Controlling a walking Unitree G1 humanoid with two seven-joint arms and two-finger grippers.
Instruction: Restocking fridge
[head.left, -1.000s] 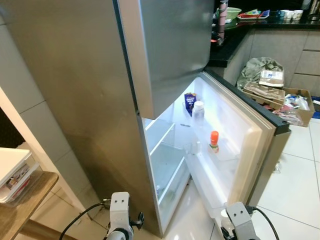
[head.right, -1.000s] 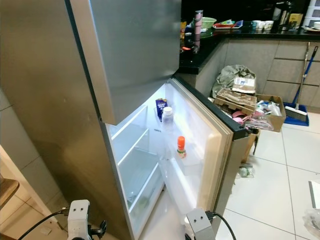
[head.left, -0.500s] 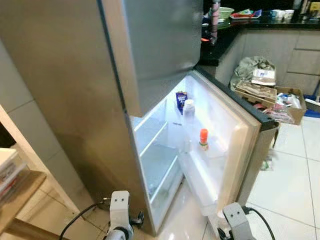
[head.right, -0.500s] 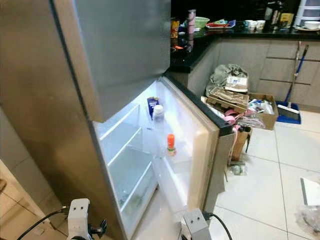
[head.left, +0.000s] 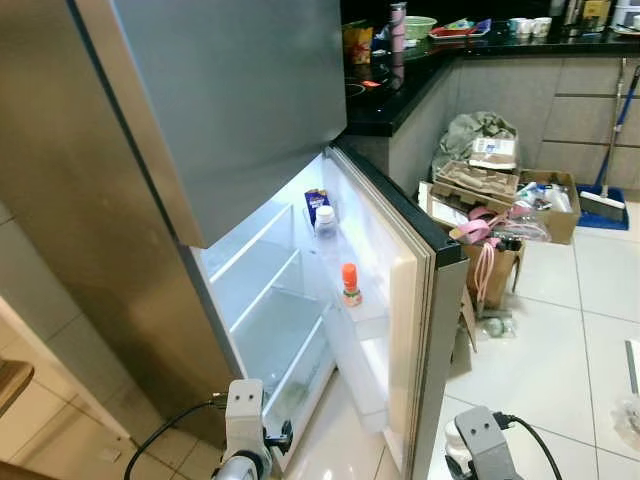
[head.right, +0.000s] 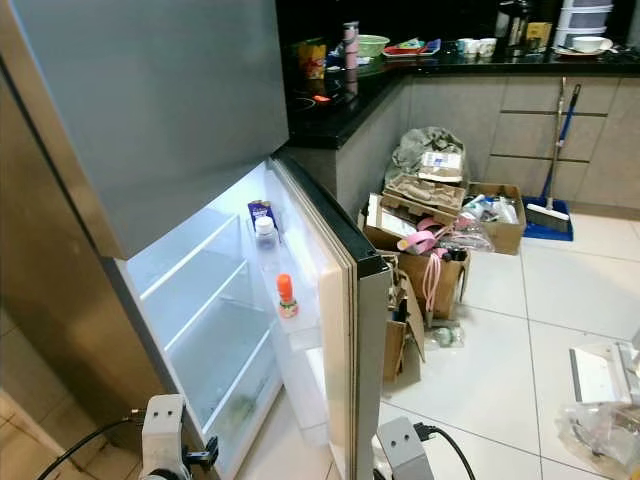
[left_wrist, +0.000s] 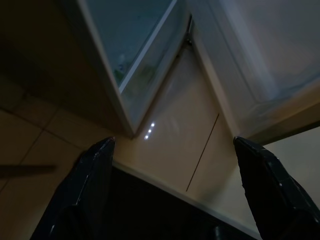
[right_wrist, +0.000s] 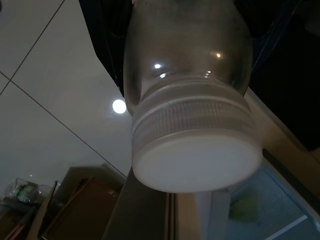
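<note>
The fridge (head.left: 150, 190) is standing with its lower door (head.left: 415, 300) swung wide open to the right, and light is shining over its white shelves (head.left: 270, 300). In the door's racks a blue carton (head.left: 316, 204) is sitting at the far end, a white-capped bottle (head.left: 325, 222) is standing just beside it, and an orange-capped bottle (head.left: 350, 285) is standing nearer, apart from those two. The left hand (left_wrist: 172, 170) is hanging low near the fridge's bottom corner, its two black fingers (left_wrist: 87, 185) spread wide with nothing between them, pointing at the floor (left_wrist: 170, 135) by the bottom drawer. The right hand is hanging low beside the near edge of the open door, gripping a clear jar (right_wrist: 190, 100) with a white ribbed lid, the lid facing toward the wrist. Farther right, cardboard boxes (head.right: 420, 260) full of clutter are lying on the tiled floor below a dark tabletop (head.right: 400, 75) carrying bowls and cups. A broom (head.right: 550, 190) is leaning against the cabinets.
</note>
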